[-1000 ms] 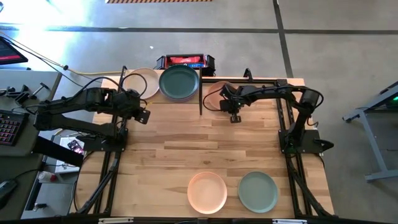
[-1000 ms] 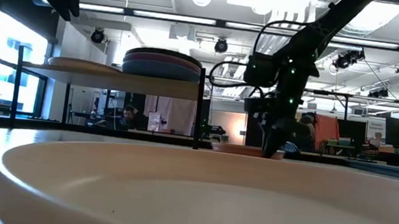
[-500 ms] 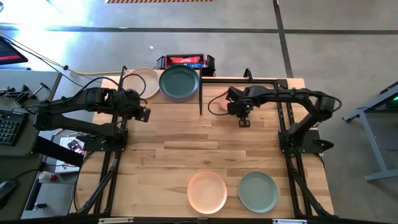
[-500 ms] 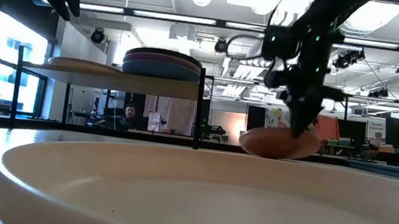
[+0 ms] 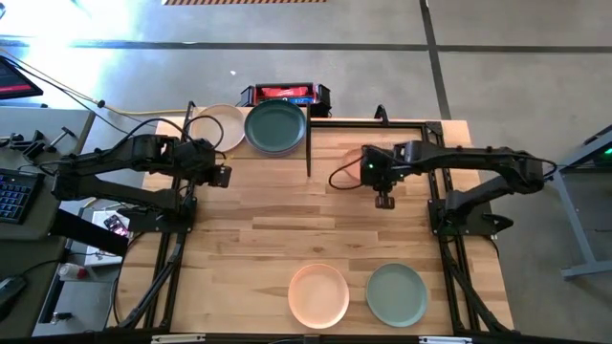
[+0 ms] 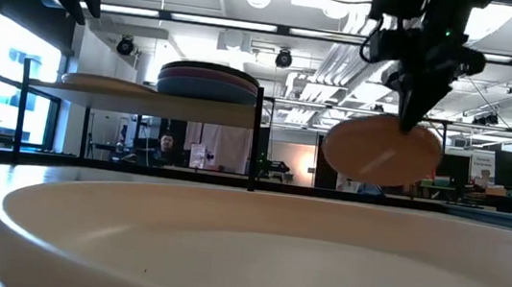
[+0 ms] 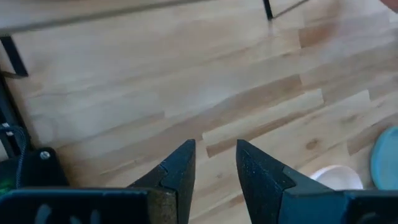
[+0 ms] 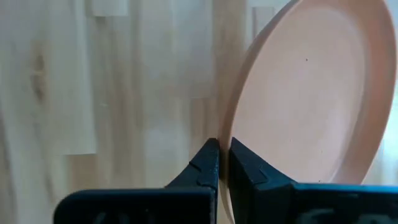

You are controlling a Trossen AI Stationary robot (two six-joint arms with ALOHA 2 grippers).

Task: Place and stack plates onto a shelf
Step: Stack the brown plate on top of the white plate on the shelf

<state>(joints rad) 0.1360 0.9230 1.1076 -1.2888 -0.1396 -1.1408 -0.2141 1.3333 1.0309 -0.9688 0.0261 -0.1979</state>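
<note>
My right gripper (image 5: 383,199) is shut on a peach plate (image 6: 381,151) that hangs in the air right of the shelf; from above the arm hides most of it. The shelf (image 6: 145,96) stands at the far edge. It carries a beige plate (image 5: 222,125) and a stack topped by a dark teal plate (image 5: 275,127). A pale pink plate (image 5: 318,294) and a sage green plate (image 5: 396,293) lie flat near the near edge. My left gripper (image 5: 222,176) hovers open in front of the shelf's left end and holds nothing. My right gripper (image 8: 222,146) pinches the peach plate's rim (image 8: 231,124) between its two fingers, one on each face. The fingers (image 6: 417,109) come from above, pointing down, onto the upper edge. The plate is lifted clear of the table and hangs tilted below them, its face steep.
A red and black device (image 5: 284,95) sits behind the shelf. Black frame bars (image 5: 378,120) run along the far edge right of the shelf. Bare slatted tabletop (image 5: 287,220) lies between the arms and the two near plates. A large plate rim (image 6: 225,246) fills the low view's foreground.
My right gripper has risen and drawn back from the spot right of the shelf toward the table's near and right side. The peach plate came with it: it lay flat on the table, then tipped up by its rim and now hangs clear.
</note>
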